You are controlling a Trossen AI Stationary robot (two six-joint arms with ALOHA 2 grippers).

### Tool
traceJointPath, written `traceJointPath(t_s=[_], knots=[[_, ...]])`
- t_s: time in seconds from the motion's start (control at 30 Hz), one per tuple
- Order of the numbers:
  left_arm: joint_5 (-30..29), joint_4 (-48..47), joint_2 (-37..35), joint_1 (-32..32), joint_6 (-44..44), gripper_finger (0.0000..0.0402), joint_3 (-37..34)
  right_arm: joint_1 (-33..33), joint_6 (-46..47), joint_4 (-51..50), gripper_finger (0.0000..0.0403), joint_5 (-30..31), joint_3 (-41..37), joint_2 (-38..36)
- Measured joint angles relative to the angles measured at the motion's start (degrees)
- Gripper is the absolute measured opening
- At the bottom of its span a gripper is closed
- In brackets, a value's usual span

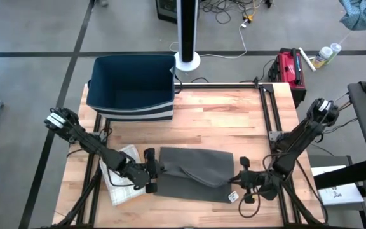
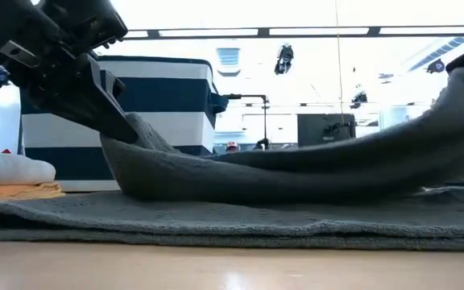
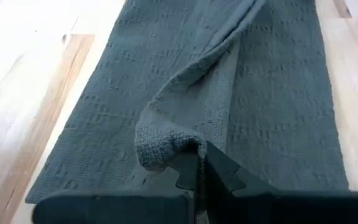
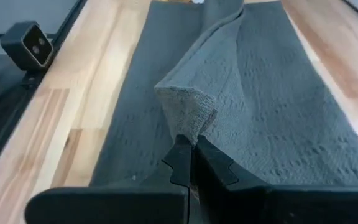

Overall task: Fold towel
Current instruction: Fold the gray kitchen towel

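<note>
A dark grey towel [image 1: 196, 173] lies lengthwise across the near middle of the wooden table [image 1: 234, 121]. Its lower layer is flat on the wood. An upper layer is raised at both ends and sags between them [image 2: 296, 173]. My left gripper [image 1: 154, 170] is shut on a corner at the towel's left end. My right gripper [image 1: 237, 180] is shut on a corner at its right end. Both grippers are low over the towel and slant downward. My left gripper pinches a bunched corner [image 3: 166, 146] of the towel between its two shut fingers [image 3: 219, 171], coming from the table's left and slanting down. The corner is lifted off the lower layer, and the cloth runs slack from it toward the other arm. My right gripper pinches the towel's opposite corner [image 4: 188, 118] between its two shut fingers [image 4: 182, 162], coming from the table's right and slanting down. The corner stands up as a folded wad above the flat layer, and the raised edge [image 4: 219, 43] trails away from it.
A blue bin with white stripes [image 1: 132, 86] stands at the table's far left. Folded white and yellow cloths [image 1: 122, 181] lie on the table's left, under my left arm. A small camera [image 4: 30, 43] sits at the table's edge. A black frame rail [image 1: 269, 108] runs along the right side.
</note>
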Motion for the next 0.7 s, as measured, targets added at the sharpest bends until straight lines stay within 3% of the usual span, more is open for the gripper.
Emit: traceJointPath(t_s=[0.3, 0.7], knots=[[0.04, 0.02, 0.00, 0.00, -0.20, 0.0000, 0.00, 0.00, 0.05, 6.58, 0.0002, -1.83, 0.07, 7.54], [0.30, -0.04, -0.03, -0.13, 0.48, 0.0000, 0.00, 0.00, 3.31, 7.37, 0.0002, -8.94, 0.75, 7.76]])
